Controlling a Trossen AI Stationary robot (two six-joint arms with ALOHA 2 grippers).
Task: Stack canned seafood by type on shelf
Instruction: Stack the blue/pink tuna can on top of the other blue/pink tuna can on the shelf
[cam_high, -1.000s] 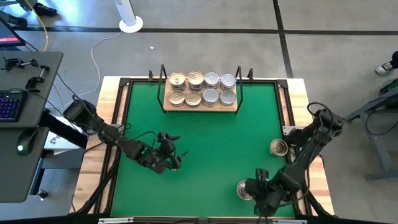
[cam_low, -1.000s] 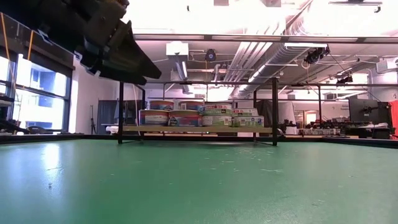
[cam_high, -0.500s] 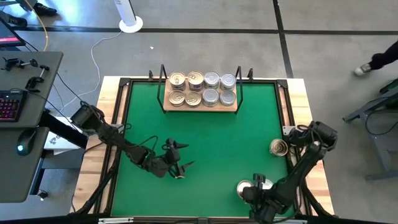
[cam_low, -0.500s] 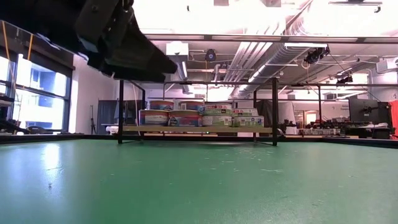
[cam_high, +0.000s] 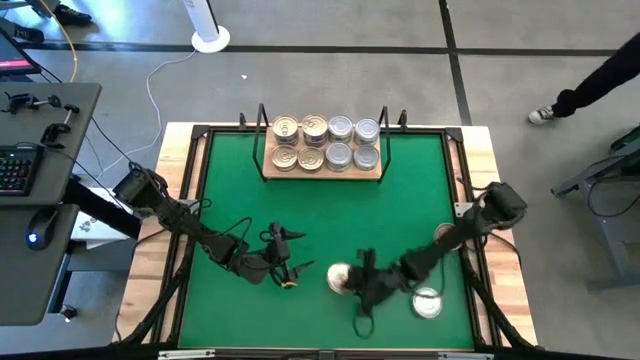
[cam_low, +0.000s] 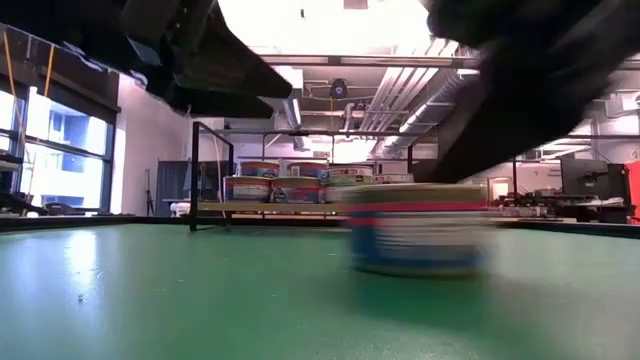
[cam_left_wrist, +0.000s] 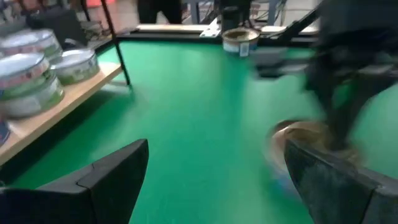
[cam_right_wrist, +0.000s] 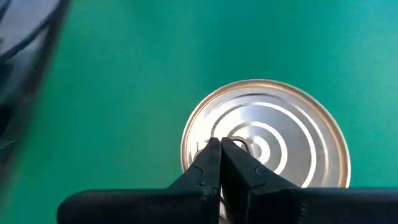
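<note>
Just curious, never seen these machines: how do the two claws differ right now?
The left gripper has its fingers spread open with nothing between them; the right gripper is pinched shut. The left one hangs over bare green mat; the right one sits at a silver-lidded can. Both are dark, two-fingered claws.

Wooden table (cam_high: 510, 290) topped by a green mat (cam_high: 400, 210), a tan shelf (cam_high: 322, 175) at the far edge carrying eight cans (cam_high: 325, 143) in two rows, three loose cans on the mat, one (cam_high: 338, 279) near the front centre, one (cam_high: 428, 302) front right, one (cam_high: 447, 236) by the right edge
</note>
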